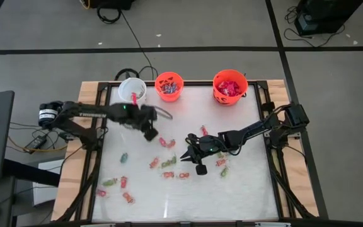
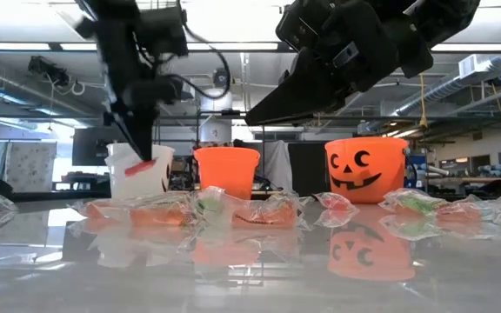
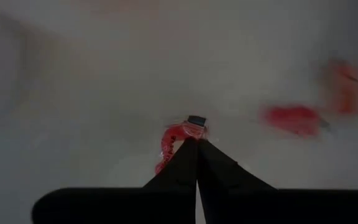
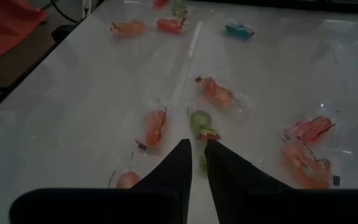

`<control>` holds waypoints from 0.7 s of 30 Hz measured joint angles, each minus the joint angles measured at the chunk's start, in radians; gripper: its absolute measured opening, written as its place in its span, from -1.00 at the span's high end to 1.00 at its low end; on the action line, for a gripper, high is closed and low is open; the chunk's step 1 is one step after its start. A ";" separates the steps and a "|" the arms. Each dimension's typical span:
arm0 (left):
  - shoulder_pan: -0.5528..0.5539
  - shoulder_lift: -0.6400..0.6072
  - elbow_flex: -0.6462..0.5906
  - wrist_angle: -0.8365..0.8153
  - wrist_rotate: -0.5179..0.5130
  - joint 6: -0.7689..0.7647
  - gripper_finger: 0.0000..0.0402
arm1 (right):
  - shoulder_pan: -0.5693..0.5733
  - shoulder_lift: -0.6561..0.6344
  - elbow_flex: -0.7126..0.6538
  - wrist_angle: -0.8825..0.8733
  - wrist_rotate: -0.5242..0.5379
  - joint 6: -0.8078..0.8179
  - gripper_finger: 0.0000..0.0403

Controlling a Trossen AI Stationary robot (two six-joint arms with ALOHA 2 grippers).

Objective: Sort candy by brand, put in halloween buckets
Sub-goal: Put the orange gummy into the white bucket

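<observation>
The left gripper [image 3: 197,144] hangs above the worktop [image 1: 244,189] with its fingers [image 3: 179,163] pressed together on a red sweet [image 3: 173,138], pinched by its wrapper so it dangles at the tips. In the low view the sweet [image 2: 140,167] hangs just in front of the white bucket [image 2: 146,169], which suggests it is being carried there to be dropped in.

The right gripper [image 4: 197,149] hovers over the middle of the worktop, fingers [image 4: 174,165] parted by only a narrow gap and holding nothing. A green sweet [image 4: 200,121] lies just ahead of the tips, likely its next pick.

More loose sweets [image 1: 169,162] lie scattered beneath and around both sets of fingers. Beyond them, along the far edge, stand the small orange bucket [image 1: 169,86] and the larger orange bucket [image 1: 230,86], each already holding candy.
</observation>
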 joint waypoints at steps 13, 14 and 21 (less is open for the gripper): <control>0.293 -0.004 0.224 -0.011 0.049 0.297 0.95 | -0.020 0.000 0.000 -0.039 0.000 -0.025 0.69; 0.306 -0.004 0.245 -0.025 0.046 0.325 0.95 | -0.023 0.000 0.000 -0.043 0.000 -0.025 0.69; 0.442 -0.005 0.320 -0.134 0.035 0.422 0.95 | -0.028 0.000 0.000 -0.078 0.034 -0.016 0.69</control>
